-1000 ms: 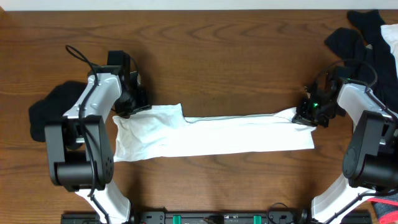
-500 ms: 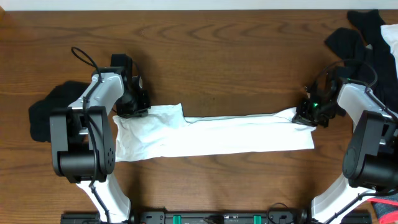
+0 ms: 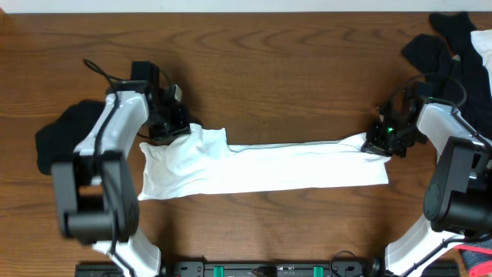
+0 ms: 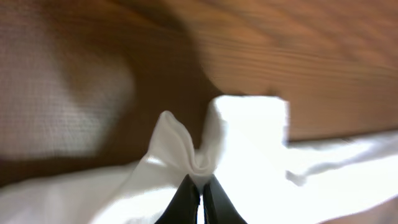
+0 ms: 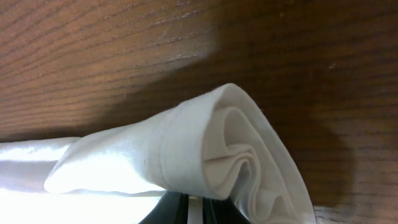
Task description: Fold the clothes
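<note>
A white garment [image 3: 261, 169] lies stretched in a long band across the wooden table. My left gripper [image 3: 177, 128] is shut on its upper left corner. In the left wrist view the black fingertips [image 4: 189, 198] pinch a puckered fold of the white cloth [image 4: 249, 137]. My right gripper [image 3: 380, 144] is shut on the garment's upper right corner. The right wrist view shows the bunched, layered hem [image 5: 211, 149] sitting just above that gripper [image 5: 194, 204], whose jaws are mostly hidden under it.
A black garment [image 3: 55, 140] lies left of the left arm. A pile of dark clothes [image 3: 442, 46] with a white piece [image 3: 483, 45] sits at the back right corner. Bare wood [image 3: 277, 77] stretches behind the white garment.
My left gripper has closed on the garment's upper left corner, and the cloth there now puckers up toward it. The right gripper has held its grip without moving.
</note>
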